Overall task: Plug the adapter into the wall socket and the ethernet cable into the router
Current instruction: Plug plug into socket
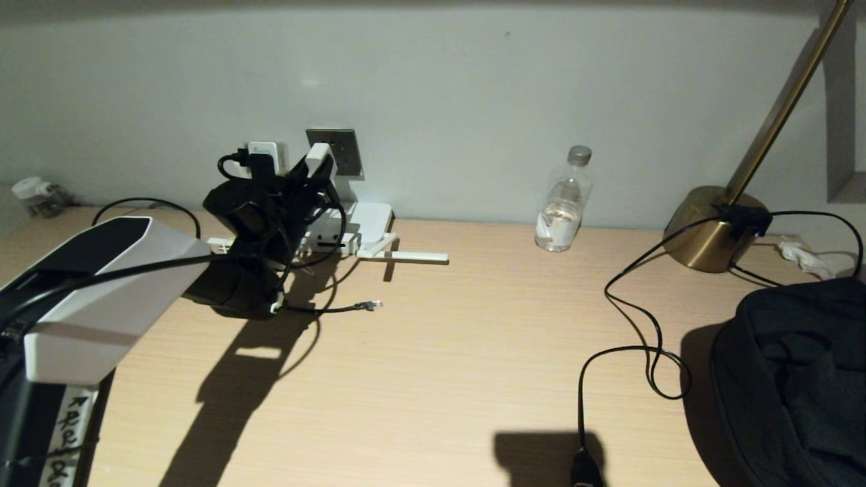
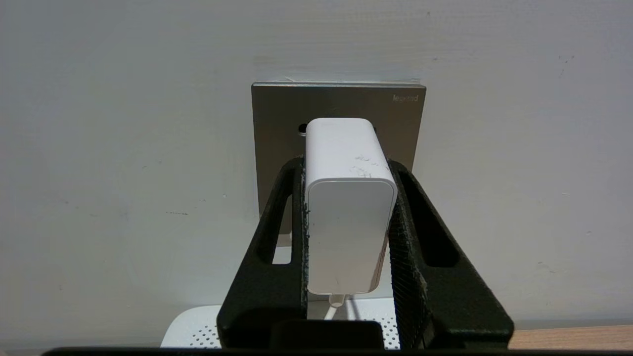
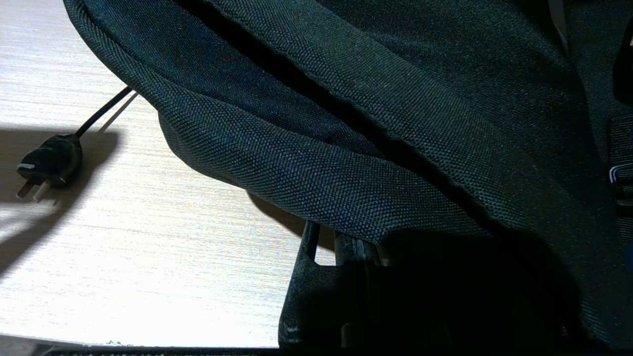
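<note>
Two black fingers (image 2: 282, 232) of the left gripper (image 2: 348, 217) squeeze the adapter (image 2: 348, 217) from both sides, so they are closed on it. The adapter's far end looks to be right at the wall socket (image 2: 277, 113), over its holes. I cannot tell if the pins are all the way in.

To do this step well, I think the arm should push straight at the wall, not at a slant. The adapter should stay level and square to the socket. A slow, steady push is best. The fingers should let go only when the adapter sits flat on the socket.

Its thin white cord (image 2: 336, 300) hangs down toward the router (image 1: 362, 226), which lies on the table (image 1: 473, 352) just under the socket. The ethernet cable (image 1: 338, 309) lies loose on the table near the router, its clear tip (image 1: 369, 306) not yet plugged in. That job looks like it comes next.

The right gripper (image 3: 326, 296) rests low beside a black bag (image 3: 395, 123). It is closed.
</note>
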Robot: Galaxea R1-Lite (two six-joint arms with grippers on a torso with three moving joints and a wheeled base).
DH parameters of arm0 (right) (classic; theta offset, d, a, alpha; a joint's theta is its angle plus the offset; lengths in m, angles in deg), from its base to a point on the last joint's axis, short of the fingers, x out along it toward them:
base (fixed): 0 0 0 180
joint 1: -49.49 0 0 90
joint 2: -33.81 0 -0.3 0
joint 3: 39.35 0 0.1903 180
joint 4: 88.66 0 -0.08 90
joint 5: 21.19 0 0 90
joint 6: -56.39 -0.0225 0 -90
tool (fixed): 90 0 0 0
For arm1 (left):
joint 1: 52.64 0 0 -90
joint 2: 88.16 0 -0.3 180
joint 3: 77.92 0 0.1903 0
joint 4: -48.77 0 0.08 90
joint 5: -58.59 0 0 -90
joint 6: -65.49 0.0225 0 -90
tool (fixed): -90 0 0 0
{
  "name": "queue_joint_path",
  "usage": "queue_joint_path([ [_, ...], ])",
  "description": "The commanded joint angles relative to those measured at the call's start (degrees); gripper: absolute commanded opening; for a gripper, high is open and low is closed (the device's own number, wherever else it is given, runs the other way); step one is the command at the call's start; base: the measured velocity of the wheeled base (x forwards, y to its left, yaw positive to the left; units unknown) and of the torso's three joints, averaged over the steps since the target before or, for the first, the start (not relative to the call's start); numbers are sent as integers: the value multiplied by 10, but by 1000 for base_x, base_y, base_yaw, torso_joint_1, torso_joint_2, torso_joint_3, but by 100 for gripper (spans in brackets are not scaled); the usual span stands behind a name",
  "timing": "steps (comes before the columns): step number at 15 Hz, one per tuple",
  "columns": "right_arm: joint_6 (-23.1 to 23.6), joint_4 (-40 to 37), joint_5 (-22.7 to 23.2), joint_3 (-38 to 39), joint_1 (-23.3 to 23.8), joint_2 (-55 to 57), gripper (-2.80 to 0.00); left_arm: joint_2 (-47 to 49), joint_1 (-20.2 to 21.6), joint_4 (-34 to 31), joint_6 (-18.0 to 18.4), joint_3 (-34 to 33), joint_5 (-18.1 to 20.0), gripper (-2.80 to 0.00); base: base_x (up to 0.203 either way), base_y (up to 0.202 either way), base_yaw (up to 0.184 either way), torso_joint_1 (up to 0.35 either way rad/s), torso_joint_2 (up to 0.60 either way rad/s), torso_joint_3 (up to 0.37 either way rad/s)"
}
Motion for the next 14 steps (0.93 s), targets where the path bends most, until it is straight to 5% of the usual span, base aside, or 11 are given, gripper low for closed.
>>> queue_joint_path([
  [1, 0, 0, 0, 0, 0, 0, -280, 0, 0, 4, 1, 1, 0, -280, 0, 0, 0, 0, 0, 0],
  [14, 0, 0, 0, 0, 0, 0, -280, 6, 0, -12, 1, 20, 0, -280, 0, 0, 0, 0, 0, 0],
])
